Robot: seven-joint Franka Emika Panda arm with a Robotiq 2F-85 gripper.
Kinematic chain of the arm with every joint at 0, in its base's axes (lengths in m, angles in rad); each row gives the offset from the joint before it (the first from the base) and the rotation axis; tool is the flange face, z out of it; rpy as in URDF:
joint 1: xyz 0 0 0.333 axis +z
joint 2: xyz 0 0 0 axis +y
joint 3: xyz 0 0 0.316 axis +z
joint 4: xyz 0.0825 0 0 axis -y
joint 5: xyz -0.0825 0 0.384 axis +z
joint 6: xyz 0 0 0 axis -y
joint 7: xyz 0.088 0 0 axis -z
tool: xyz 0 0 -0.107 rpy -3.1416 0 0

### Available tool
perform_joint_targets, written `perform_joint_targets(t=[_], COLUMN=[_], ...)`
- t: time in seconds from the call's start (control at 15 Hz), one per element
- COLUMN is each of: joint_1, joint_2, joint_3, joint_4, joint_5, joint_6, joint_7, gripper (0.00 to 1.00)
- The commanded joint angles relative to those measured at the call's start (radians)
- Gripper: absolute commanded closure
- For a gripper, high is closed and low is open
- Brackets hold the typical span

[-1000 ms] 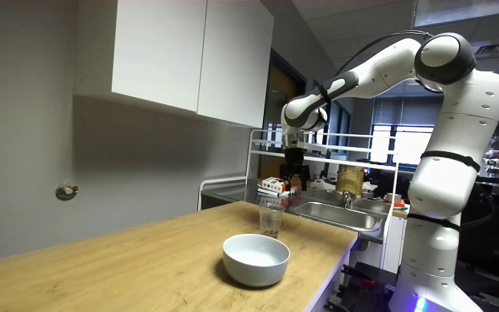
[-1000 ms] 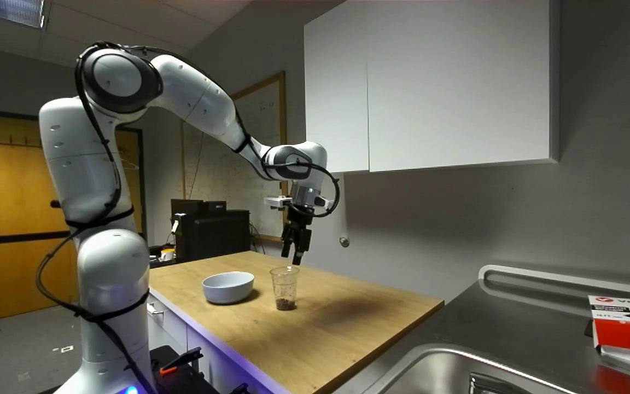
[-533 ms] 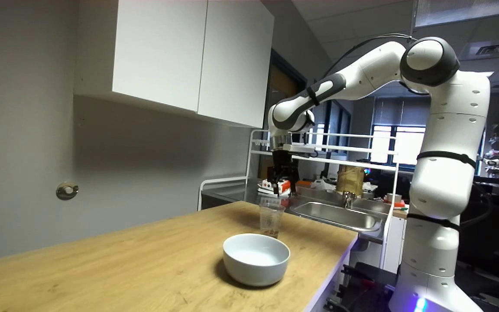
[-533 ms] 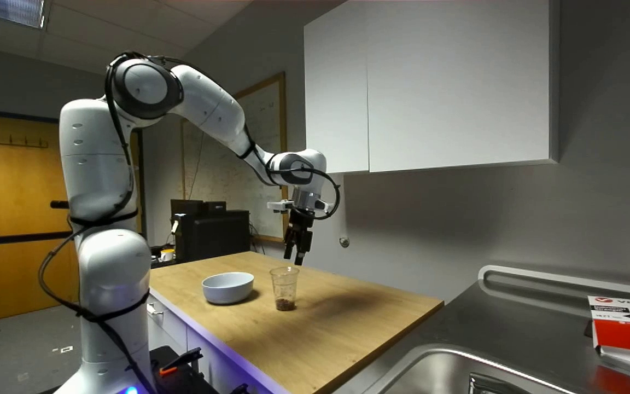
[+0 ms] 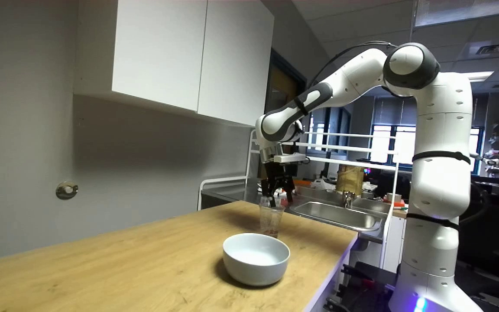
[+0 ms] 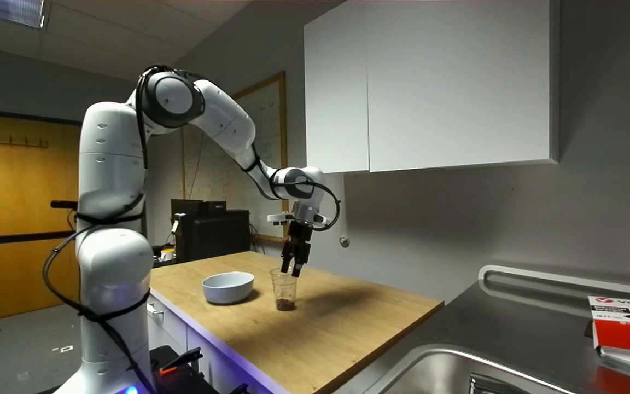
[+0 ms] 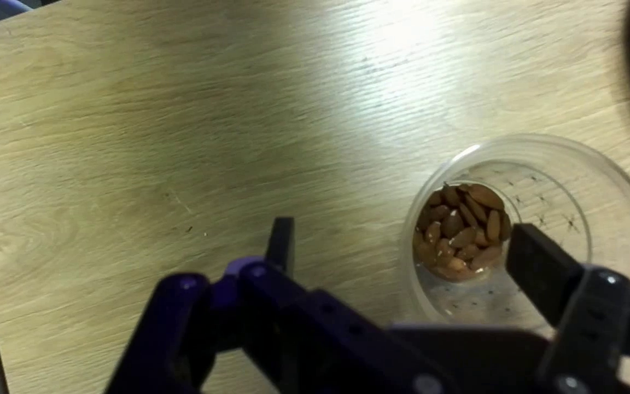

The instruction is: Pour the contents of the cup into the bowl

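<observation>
- Cup (image 6: 284, 288): clear tumbler, upright on the wooden worktop (image 5: 115, 273).
- Almonds (image 7: 460, 232): brown heap, in the bottom of the cup; number not told.
- Bowl (image 5: 256, 272): white, wide, upright; on the same surface, near the cup but apart from it; inner wall shows plain white.
- Gripper (image 6: 291, 271): at the cup's mouth; fingers (image 7: 544, 271) spread, released. In the wrist view one overlies the cup's opening, the other lies outside its rim; contact cannot be told.
- Sink (image 5: 336, 216): steel basin, well apart from the cup, past the worktop's end.
- Box (image 6: 628, 328): red and white, well apart from the cup; contents hidden.
</observation>
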Motion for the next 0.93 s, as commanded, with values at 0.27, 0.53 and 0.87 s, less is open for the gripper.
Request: perform_joint_targets(t=[0.27,0.53,0.87], joint_1=[0.003,0.002,0.008], joint_2=[0.083,0.088,0.054], joint_3=[-0.011,-0.015,-0.01], joint_4=[0.081,0.103,0.14], joint_5=[-0.026,-0.024,-0.024], joint_6=[-0.061,-0.081,-0.123], joint_7=[0.004,-0.004,-0.016], gripper=[0.58,0.87,0.97])
